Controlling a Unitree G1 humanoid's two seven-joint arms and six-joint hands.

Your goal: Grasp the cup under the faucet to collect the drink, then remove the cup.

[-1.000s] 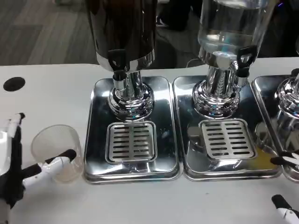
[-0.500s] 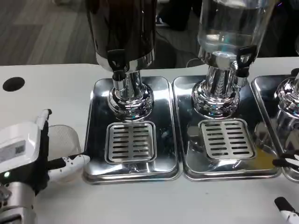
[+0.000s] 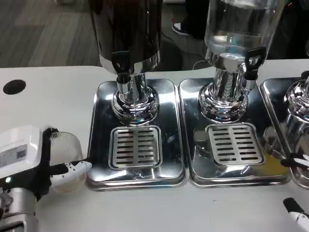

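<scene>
The left hand point(image 3: 29, 162) grasped the clear cup point(image 3: 66, 157) just left of the dark dispenser's drip tray point(image 3: 99, 145), short of its faucet point(image 3: 121, 65).

The clear plastic cup point(image 3: 66, 154) stands on the white bench point(image 3: 53, 96) just left of the dark dispenser's faucet point(image 3: 120, 65) and steel tray point(image 3: 135, 179).
</scene>
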